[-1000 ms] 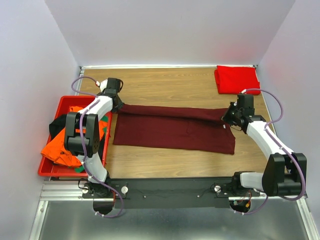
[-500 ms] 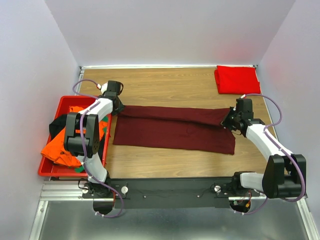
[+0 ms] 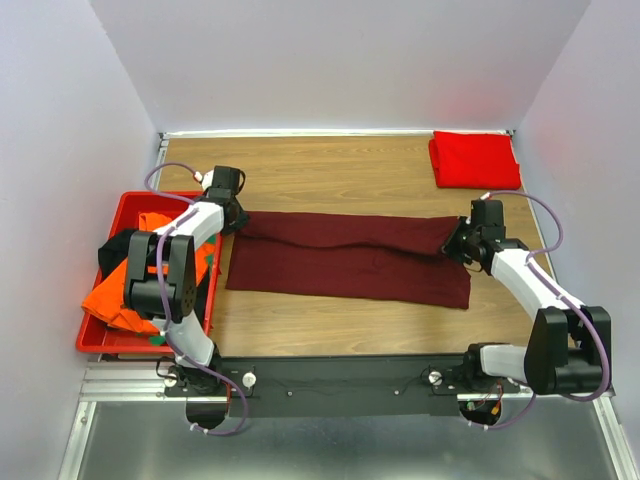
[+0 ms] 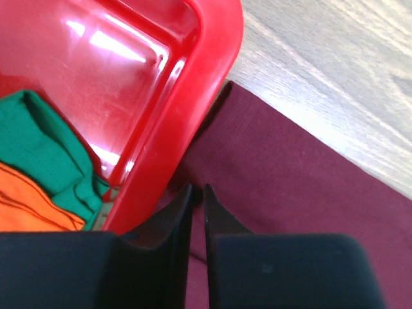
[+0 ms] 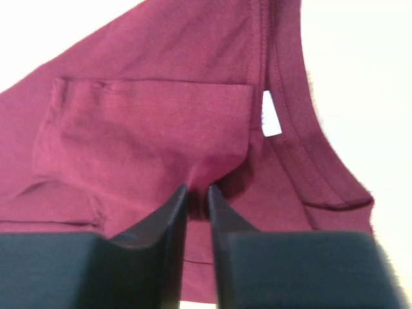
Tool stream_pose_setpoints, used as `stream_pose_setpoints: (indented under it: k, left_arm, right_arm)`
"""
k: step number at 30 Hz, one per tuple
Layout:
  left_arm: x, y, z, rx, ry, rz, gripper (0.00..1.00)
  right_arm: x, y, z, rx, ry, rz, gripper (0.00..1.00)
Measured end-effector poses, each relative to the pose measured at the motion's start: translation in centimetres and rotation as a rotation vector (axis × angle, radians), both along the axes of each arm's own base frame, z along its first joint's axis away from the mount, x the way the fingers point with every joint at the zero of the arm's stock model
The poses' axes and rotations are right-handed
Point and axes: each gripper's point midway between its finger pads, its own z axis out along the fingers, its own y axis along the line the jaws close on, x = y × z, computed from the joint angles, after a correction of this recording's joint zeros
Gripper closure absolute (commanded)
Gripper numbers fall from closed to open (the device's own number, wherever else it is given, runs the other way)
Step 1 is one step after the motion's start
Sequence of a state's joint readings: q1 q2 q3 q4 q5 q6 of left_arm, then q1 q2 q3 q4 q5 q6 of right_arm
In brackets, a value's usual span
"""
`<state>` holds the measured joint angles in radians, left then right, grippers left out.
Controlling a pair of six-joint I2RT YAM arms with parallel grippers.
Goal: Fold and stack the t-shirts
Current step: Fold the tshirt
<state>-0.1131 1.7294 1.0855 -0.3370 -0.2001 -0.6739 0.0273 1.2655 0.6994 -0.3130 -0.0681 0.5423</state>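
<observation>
Several shirts waiting: orange t-shirt [image 3: 115, 297] and black t-shirt [image 3: 112, 250] heaped loose in the red tray [image 3: 132, 212] at the far left of the counter [image 3: 330, 170], with some green cloth [image 4: 38, 154] beside them; none folded.
Left end effector [image 3: 232, 218]: fingers pressed almost together on the far left corner of the maroon t-shirt [image 3: 350, 262], just beside the tray wall.
Maroon t-shirt: stretched lengthwise across the middle of the counter, upper layer doubled toward the near edge, lower layer showing along the front; judged mid-fold.
Right end effector [image 3: 458, 240]: pinching a tuck of maroon cloth near the collar and white label, at the shirt's far right corner.
Red t-shirt [image 3: 474, 160]: folded square in the far right corner, well apart from the rest; probably the base of the stack.
Progress: roughly one shirt done, one under way.
Remaining: finishing the maroon fold, stacking it on the red, then the tray's contents.
</observation>
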Motion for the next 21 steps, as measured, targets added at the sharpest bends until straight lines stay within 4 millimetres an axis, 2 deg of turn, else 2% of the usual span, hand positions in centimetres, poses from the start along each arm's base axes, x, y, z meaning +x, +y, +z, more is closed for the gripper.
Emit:
stream_pose_setpoints:
  k: [2,6,10,15,21]
  left_arm:
    - [-0.1,-0.1,0.4,-0.003,-0.009,-0.010,0.68]
    - [0.1,0.0,1.8,0.000,-0.043,-0.021,0.67]
    - [0.4,-0.1,3.3,0.002,-0.078,-0.042,0.68]
    - [0.9,-1.0,4.0,-0.004,-0.093,-0.084,0.73]
    - [1.0,-3.0,4.0,-0.020,-0.100,-0.123,0.74]
  right_arm:
    - [-0.1,0.0,-0.1,0.002,0.004,-0.002,0.60]
    - [-0.2,0.1,0.1,0.004,-0.002,0.004,0.54]
    - [0.2,0.1,0.7,0.001,-0.020,0.016,0.53]
    - [2.1,0.6,1.0,0.003,-0.016,0.037,0.52]
    - [4.2,2.4,0.4,0.000,0.010,0.086,0.52]
